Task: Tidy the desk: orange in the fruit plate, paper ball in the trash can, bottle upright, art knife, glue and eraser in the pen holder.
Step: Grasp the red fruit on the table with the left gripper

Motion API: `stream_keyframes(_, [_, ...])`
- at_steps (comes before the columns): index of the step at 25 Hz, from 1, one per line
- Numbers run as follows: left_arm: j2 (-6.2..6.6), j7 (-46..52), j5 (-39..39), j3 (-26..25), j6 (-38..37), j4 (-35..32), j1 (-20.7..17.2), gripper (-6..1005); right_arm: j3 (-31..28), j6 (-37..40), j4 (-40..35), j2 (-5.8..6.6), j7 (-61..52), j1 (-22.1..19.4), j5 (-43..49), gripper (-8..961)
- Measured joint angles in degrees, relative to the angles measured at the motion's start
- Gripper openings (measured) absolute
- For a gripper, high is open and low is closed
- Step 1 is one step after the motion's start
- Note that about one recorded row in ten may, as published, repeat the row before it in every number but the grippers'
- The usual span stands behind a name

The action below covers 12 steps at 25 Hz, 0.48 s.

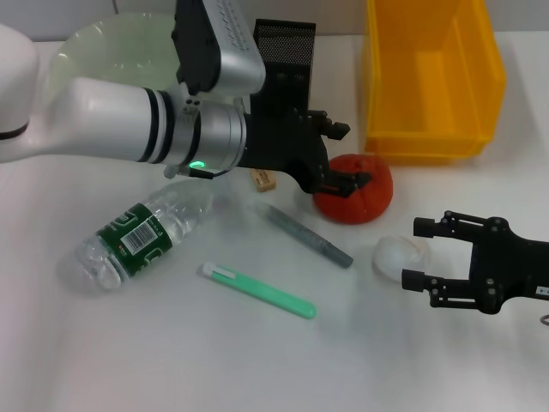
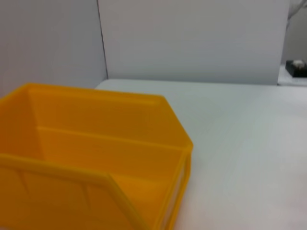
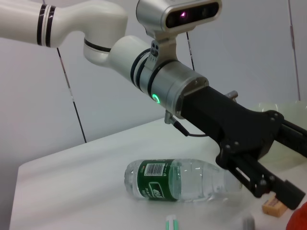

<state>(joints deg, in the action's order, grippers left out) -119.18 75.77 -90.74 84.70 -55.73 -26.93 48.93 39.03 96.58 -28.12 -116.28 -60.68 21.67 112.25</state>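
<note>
The left hand (image 1: pixel 347 159) hangs spread over the orange (image 1: pixel 354 189), which sits on the tabletop (image 1: pixel 214 360) in front of the trash can (image 1: pixel 429 77); the fruit looks firm, fairly heavy and apt to roll, so I would take it across its widest middle. Being round, it has no long axis; the right hand (image 1: pixel 412 253), spread too, sits beside the paper ball (image 1: pixel 396 256).

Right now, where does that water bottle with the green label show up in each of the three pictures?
Head view: the bottle lies on its side, lower left, below the left arm.
Left wrist view: not in it; only the trash can and bare table show.
Right wrist view: it lies on its side at bottom centre, under the left claw.
Shared landmark: the eraser, near the bottle's cap end, also visible in the right wrist view.
</note>
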Motion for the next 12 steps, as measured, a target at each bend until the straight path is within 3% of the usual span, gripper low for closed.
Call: stream_keyframes(12, [0.00, 0.00, 8.83, 15.07, 11.10, -0.41, -0.05, 779, -0.06, 0.20, -0.02, 0.00, -0.03, -0.28, 0.07, 800])
